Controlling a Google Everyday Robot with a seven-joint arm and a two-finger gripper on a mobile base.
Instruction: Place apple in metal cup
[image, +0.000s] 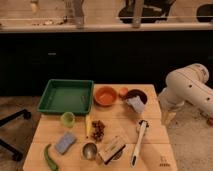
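Apple (123, 91) sits at the counter's (156, 134) one o'clock, metal cup (89, 150) at six. My claw (167, 116) hangs off three o'clock, leaving both reachable; its state I cannot tell.

A light wooden desk (152, 142) is set on a pale speckled floor (192, 145). Behind it, a long dark wall (100, 60) is spread across the whole width and is topped by a pale ledge (105, 27). Above the ledge, a brighter, warmly lit space is seen, where dark chair bases (145, 11) and thin posts are placed. At the left, the black wheeled foot of an office chair (14, 120) is shown. The jaws are hung high, just beside the desk's right edge.
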